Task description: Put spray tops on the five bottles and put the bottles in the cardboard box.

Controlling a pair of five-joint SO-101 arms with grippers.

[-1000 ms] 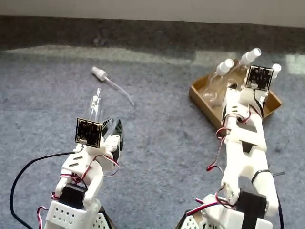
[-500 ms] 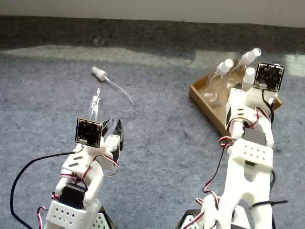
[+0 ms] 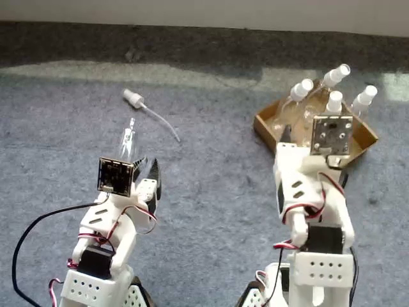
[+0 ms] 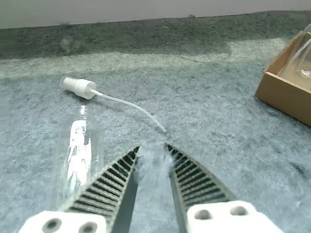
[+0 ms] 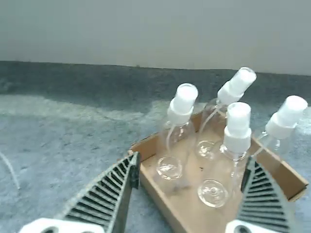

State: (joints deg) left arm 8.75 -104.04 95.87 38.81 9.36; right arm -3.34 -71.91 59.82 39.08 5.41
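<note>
A clear bottle (image 3: 128, 141) without a top lies on the grey carpet just ahead of my left gripper (image 3: 149, 167). In the left wrist view this bottle (image 4: 77, 150) lies beside the closed gripper (image 4: 152, 148), outside its fingers. A white spray top (image 3: 134, 97) with a long curved tube lies farther out, also seen as the spray top (image 4: 77, 87). The cardboard box (image 3: 268, 131) holds several capped bottles (image 5: 177, 131) leaning together. My right gripper (image 5: 190, 167) stands wide open just short of the box (image 5: 146, 144), holding nothing.
Grey carpet covers the table between the two arms. A darker strip and a pale wall run along the far edge. The box's corner (image 4: 282, 92) sits off to the right of the loose bottle. A black cable trails from the left arm's base.
The right arm has drawn back from over the box toward its base, so one more capped bottle shows in the box. The left arm has hardly moved.
</note>
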